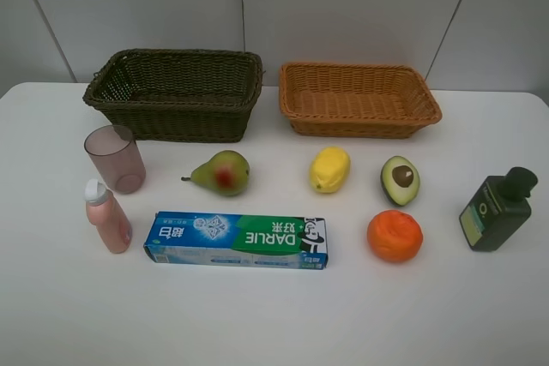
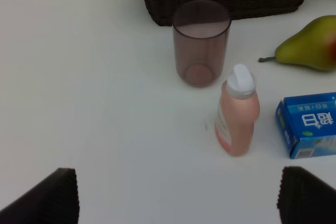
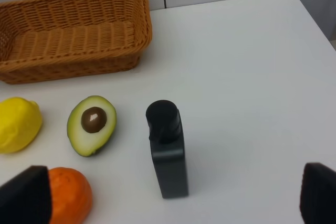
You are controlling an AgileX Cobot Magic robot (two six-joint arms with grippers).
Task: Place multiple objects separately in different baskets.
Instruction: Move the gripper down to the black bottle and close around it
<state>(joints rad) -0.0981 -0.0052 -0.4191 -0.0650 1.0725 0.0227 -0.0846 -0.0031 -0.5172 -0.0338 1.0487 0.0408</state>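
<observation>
Exterior high view: toothpaste box [image 1: 236, 240] reads DARLIE; left end effector [image 2: 178, 203] and right end effector [image 3: 173, 211] are out of view.

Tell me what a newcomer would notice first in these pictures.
Two wicker baskets sit side by side at the back: a dark basket on the left, an orange-tan basket on the right. In front, the long blue-green toothpaste box lies flat, with a bright orange to its right.

Up top, the left basket [image 1: 176, 122] sits beside the right basket [image 1: 360, 124]. Mid-frame, left to right: cup [image 1: 115, 158], pear [image 1: 223, 173], lemon [image 1: 330, 169], avocado [image 1: 400, 180]. Lower row: left bottle [image 1: 107, 217], toothpaste box [image 1: 237, 239], orange [image 1: 395, 236], right bottle [image 1: 496, 210].
</observation>
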